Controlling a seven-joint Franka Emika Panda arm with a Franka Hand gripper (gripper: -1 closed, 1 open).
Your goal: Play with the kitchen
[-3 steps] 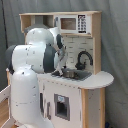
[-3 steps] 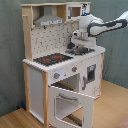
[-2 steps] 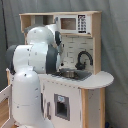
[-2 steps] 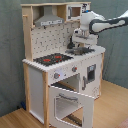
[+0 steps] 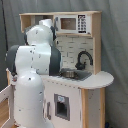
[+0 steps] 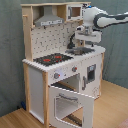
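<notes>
One upright kitchen (image 6: 60, 75), oven door open.

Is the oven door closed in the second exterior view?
No, the oven door of the kitchen hangs open, swung out toward the camera.

Arm (image 6: 114, 20) reaching horiz, wrist bent down; hand (image 6: 76, 44) pointing down, low
</notes>
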